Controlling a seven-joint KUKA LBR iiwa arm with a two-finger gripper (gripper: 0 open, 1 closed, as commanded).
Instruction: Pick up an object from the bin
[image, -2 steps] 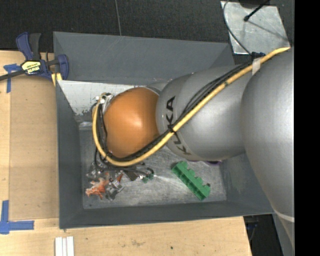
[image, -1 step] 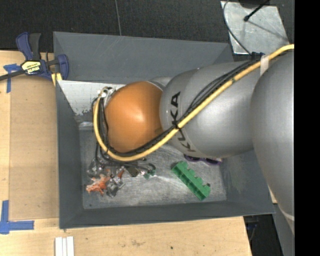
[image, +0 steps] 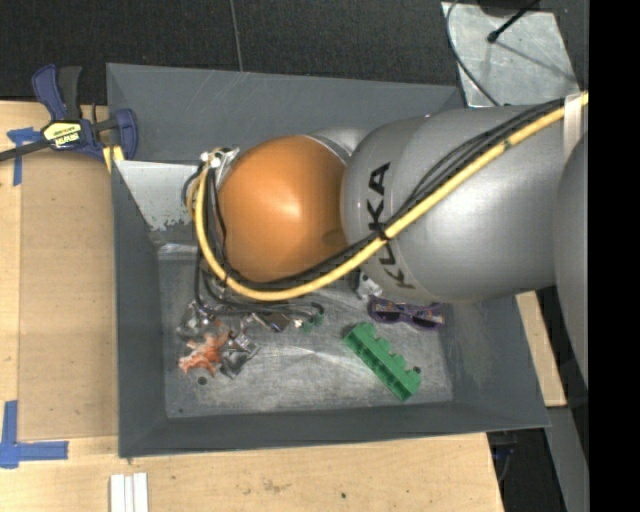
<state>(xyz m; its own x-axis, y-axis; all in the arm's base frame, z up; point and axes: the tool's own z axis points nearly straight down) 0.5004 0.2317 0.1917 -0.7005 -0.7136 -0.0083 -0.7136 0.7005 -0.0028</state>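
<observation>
Because the orange cover (image: 280, 205) on the wrist hides most of the pincer (image: 214, 298), I cannot tell if it is released or clenched, and I see nothing grasped in it. What shows of it hangs over the left part of the grey bin (image: 140, 330), above a small heap (image: 225, 335) of loose things. Nearest to it lie an orange-red piece (image: 203, 356) with a ragged outline and some dark grey metal-looking bits (image: 238, 350) touching it. I judge these to be light and small, so they may slip away or come up tangled together; the orange-red piece looks thin, and I would take it across its middle. Well apart, toward the right of the bin floor, lies a green ridged plastic bar (image: 382, 362), diagonal and alone. It looks stiff, light and easy to close on across its short side. Behind it, near the arm, a purple thing like sunglasses (image: 405, 314) lies partly covered; its thin frame seems fragile.
</observation>
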